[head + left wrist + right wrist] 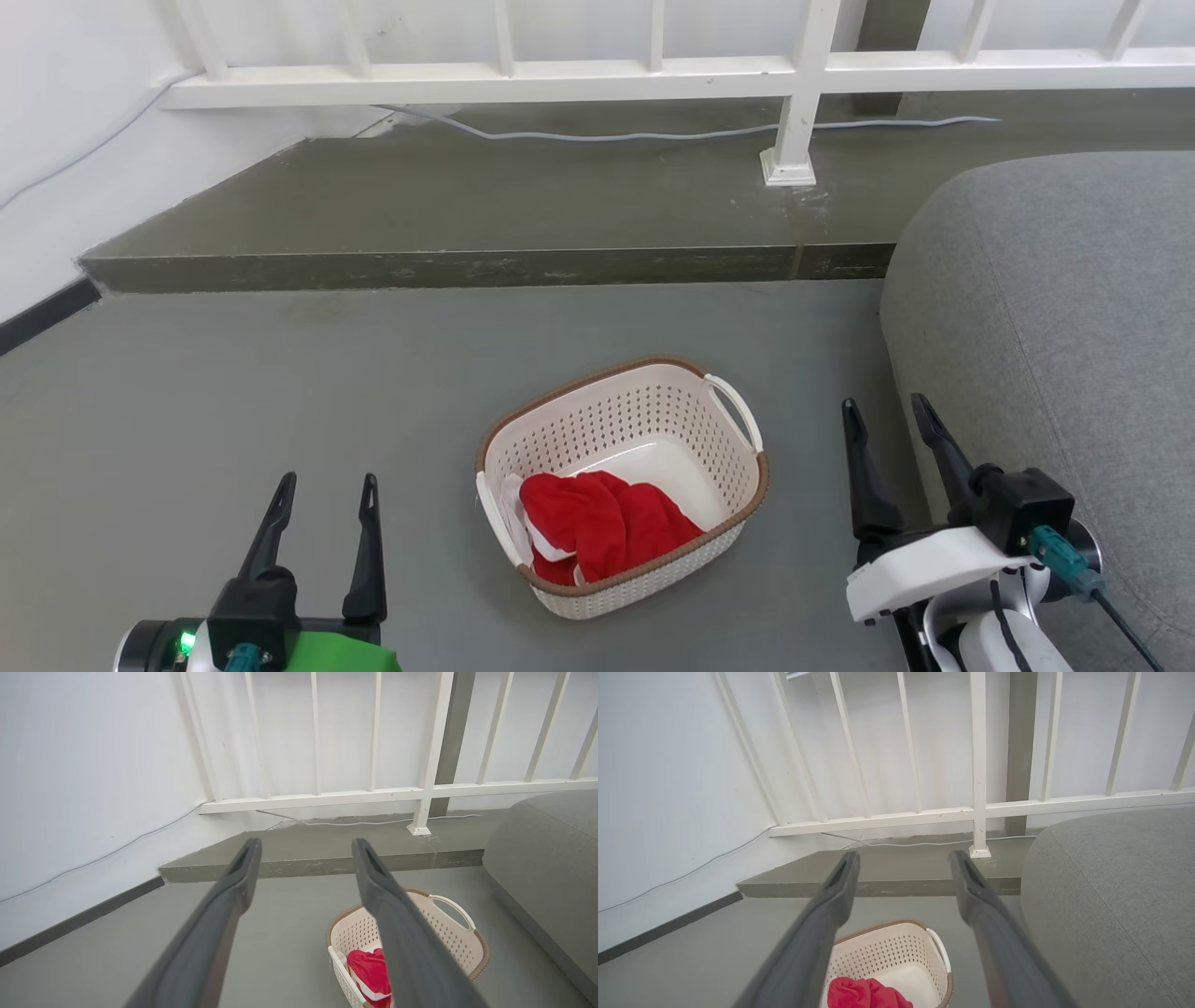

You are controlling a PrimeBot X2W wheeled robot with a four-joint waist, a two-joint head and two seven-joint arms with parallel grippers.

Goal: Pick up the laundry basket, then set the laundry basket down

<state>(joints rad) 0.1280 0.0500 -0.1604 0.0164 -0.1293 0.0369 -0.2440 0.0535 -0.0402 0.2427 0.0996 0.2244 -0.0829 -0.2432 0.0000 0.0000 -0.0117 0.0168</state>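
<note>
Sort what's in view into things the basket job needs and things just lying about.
For the job: laundry basket on the floor; left gripper, open; right gripper, open.
Just there: red cloth inside the basket; grey sofa; white railing; pale cable along the step.

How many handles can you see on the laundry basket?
2. One white handle curves out from the laundry basket's far right end, toward the sofa; the other handle sits on the near left end, beside the red cloth.
</note>
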